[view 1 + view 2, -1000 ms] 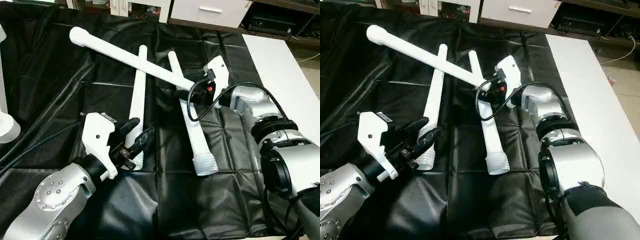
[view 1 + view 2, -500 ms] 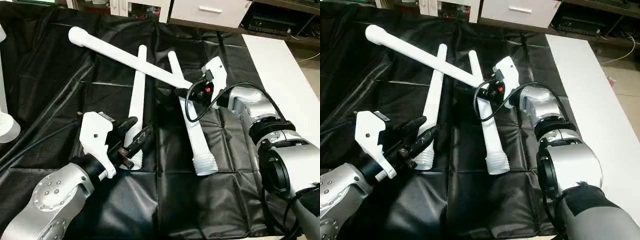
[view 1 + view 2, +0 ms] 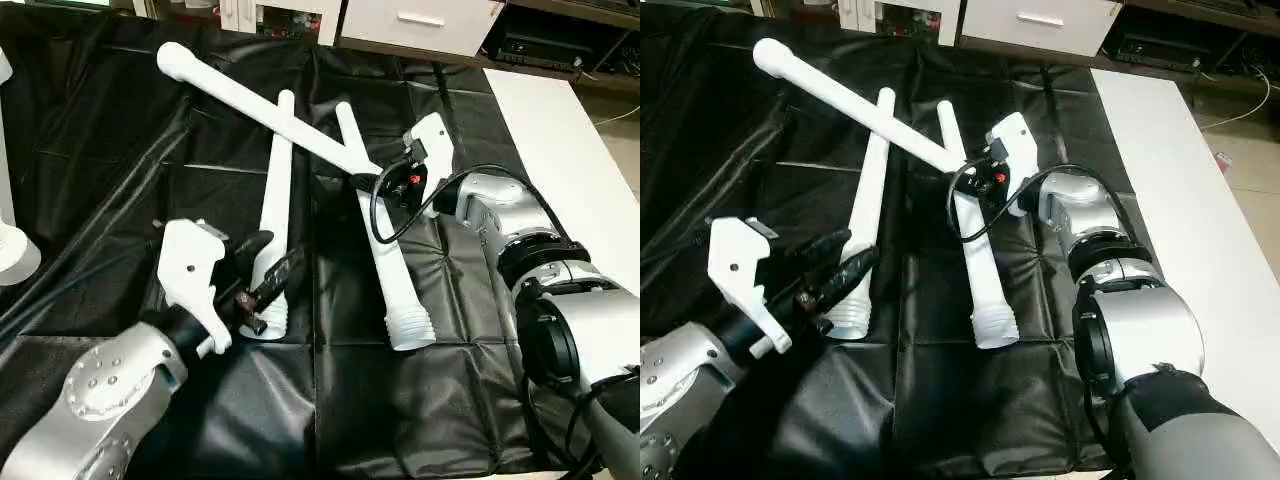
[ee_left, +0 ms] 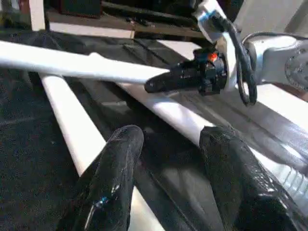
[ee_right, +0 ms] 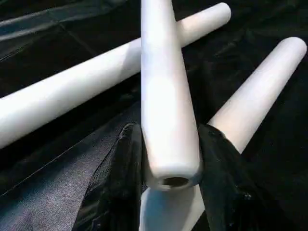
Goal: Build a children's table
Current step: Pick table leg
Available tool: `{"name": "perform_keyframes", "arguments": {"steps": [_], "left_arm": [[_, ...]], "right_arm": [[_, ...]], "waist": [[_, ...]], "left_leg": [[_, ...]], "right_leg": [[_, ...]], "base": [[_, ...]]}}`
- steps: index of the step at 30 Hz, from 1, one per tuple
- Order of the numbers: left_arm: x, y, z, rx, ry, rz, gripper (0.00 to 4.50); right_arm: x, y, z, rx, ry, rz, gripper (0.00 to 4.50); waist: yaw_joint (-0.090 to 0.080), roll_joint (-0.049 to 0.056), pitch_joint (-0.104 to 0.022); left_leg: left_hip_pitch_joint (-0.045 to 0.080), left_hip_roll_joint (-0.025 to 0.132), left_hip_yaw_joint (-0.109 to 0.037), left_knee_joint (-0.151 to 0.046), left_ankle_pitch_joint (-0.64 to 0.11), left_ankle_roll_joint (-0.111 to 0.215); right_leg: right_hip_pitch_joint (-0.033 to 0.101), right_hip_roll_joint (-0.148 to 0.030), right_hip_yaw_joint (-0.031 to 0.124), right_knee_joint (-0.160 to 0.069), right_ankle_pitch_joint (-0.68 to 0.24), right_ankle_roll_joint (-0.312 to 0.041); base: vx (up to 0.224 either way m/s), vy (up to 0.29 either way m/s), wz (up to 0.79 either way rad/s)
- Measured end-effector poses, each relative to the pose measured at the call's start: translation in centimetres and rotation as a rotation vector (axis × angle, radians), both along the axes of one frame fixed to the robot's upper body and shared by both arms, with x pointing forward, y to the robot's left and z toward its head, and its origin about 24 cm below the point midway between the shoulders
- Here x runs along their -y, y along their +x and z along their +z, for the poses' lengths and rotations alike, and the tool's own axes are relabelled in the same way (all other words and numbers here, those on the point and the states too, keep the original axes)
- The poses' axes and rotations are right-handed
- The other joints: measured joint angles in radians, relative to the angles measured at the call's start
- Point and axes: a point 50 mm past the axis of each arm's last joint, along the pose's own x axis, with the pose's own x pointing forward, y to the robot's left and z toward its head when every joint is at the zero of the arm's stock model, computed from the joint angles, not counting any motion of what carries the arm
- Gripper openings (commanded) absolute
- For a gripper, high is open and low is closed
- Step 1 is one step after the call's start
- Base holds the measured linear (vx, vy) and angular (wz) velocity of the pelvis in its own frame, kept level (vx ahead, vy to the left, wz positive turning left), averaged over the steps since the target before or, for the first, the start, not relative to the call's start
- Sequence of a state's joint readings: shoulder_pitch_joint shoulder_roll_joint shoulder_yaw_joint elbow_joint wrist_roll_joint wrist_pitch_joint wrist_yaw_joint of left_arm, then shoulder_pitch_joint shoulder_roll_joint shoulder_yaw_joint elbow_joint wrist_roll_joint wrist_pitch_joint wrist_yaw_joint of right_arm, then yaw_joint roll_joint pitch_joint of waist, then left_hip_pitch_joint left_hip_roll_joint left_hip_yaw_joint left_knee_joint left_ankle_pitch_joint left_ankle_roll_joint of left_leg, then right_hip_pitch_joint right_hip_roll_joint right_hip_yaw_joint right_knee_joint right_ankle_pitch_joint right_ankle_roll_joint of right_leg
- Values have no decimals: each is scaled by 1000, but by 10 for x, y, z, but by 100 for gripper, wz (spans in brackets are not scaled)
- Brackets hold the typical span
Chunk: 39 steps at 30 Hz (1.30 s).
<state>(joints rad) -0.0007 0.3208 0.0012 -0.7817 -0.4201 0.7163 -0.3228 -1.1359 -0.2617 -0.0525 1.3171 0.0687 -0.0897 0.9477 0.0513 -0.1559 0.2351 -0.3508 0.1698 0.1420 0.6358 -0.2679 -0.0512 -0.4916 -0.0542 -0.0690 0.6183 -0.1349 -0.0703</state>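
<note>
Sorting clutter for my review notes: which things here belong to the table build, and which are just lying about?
Job:
- crossing leg, clamped in right hand
- two flat legs
- fourth leg's end

Lying about:
- cabinets
- electronics box

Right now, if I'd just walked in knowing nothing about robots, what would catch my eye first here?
Probably the long white table leg slanting across the black-sheeted work table, its narrow end clamped in the right gripper and its knobbed end out over the sheet. It crosses over two more white legs, a left one and a right one, lying side by side. Nearer you, the left gripper hangs open by the left one's ribbed end.
</note>
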Motion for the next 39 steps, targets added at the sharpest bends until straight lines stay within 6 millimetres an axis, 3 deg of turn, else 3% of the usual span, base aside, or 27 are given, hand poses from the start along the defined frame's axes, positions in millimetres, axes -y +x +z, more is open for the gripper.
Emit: {"name": "perform_keyframes", "arguments": {"steps": [7,12,15,22,24,26,31,34,39], "left_arm": [[-2,5,4,39,11,8,237],[-8,22,12,126,104,41,254],[-13,36,23,201,206,33,282],[-20,71,60,502,698,0,330],[-19,74,65,543,753,5,352],[-12,82,71,601,827,-26,356],[-6,91,111,812,984,-25,391],[-8,96,105,815,1049,-40,406],[-16,102,96,794,1127,-59,408]], "right_arm": [[0,1,3,8,27,-1,118],[-2,0,13,46,98,44,118],[-4,1,28,97,135,89,118],[12,-2,65,273,94,166,118],[12,-3,66,284,74,185,118],[18,-5,65,313,14,176,118],[15,-13,63,335,-102,208,118],[15,-18,67,351,-114,209,118],[11,-32,65,354,-153,234,118]], "waist": [[0,-2,-1],[0,-3,-2],[-1,-4,-3],[8,-5,-7],[5,-6,-8],[14,-5,-9],[32,1,-12],[41,11,-17],[52,14,-19]], "left_leg": [[1,0,0,4,0,0],[1,1,-2,11,1,-1],[1,2,-3,13,4,0],[0,2,-13,19,17,-22],[-1,2,-14,19,20,-27],[-1,2,-18,18,27,-41],[-8,8,-25,11,43,-67],[-10,12,-25,6,52,-81],[-16,23,-25,2,63,-91]], "right_leg": [[0,0,0,7,-2,-3],[0,0,-1,15,-2,-4],[0,0,-1,18,0,-7],[1,-1,-5,28,2,-11],[5,-1,-6,28,3,-13],[6,-1,-13,27,3,-13],[8,-1,-27,28,7,-17],[9,-1,-32,27,6,-14],[9,2,-43,26,6,-13]], "base": [[0,0,0],[0,0,0],[0,0,0],[0,0,0],[0,0,0],[0,0,0],[0,0,0],[0,0,0],[0,0,0]]}}
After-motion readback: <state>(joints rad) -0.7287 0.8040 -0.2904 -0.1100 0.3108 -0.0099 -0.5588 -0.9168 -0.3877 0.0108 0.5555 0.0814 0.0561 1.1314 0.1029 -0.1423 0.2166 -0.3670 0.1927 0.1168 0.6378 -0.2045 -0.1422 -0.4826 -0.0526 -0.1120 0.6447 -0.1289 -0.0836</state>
